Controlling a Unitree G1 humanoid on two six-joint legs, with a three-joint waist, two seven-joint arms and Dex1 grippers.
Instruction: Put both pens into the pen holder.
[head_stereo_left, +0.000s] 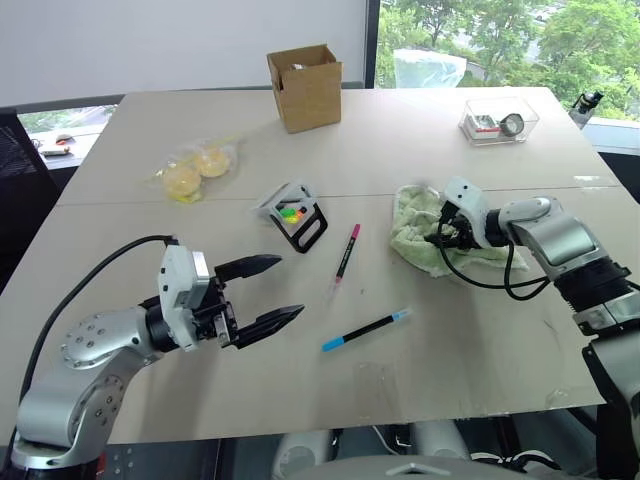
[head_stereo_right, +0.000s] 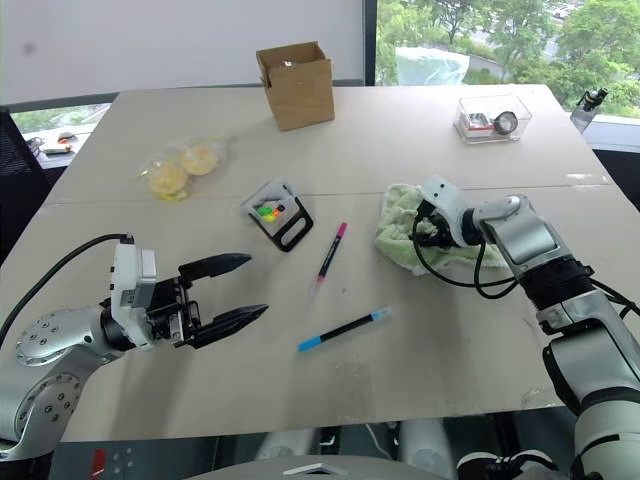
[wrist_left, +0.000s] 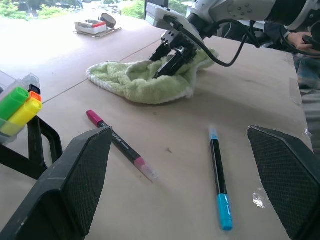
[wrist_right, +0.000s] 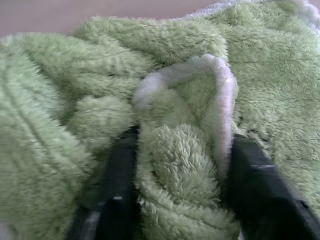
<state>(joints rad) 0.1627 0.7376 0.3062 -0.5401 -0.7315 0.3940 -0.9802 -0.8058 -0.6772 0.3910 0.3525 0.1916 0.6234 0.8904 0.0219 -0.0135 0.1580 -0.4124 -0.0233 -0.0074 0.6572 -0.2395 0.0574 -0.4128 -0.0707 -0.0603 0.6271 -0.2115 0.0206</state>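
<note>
The table (head_stereo_left: 120, 270) is wide and pale, with a seam running across its middle, and most of its near half is bare. Its front edge runs just below the left gripper (head_stereo_left: 275, 293), and its right edge slants away behind the right arm. The pen holder (head_stereo_left: 293, 214) sits near the middle, tipped on its side, with green and orange markers showing inside it. Just beside it toward the right lies the pink-ended pen (head_stereo_left: 345, 256), pointing roughly away from the robot. The blue-ended pen (head_stereo_left: 366, 329) lies nearer the front edge, slanted, apart from the pink one. Open tabletop surrounds both pens.

A green towel (head_stereo_left: 413, 232) is bunched to the right of the pens. Farther back stand a cardboard box (head_stereo_left: 304, 87) and a clear plastic box (head_stereo_left: 498, 120), well apart from each other, and a bag of yellow fruit (head_stereo_left: 194, 170) lies toward the left. There is small print on the pink-ended pen's barrel, too small to read.

The left arm reaches in low from the left, with its gripper about level and pointing toward the pens. Its fingers are spread wide and hold nothing. The right arm bends in from the right, and the right gripper (head_stereo_left: 441, 231) angles down into the towel. In the right wrist view its two fingers (wrist_right: 117, 180) pinch a fold of the towel between them.
</note>
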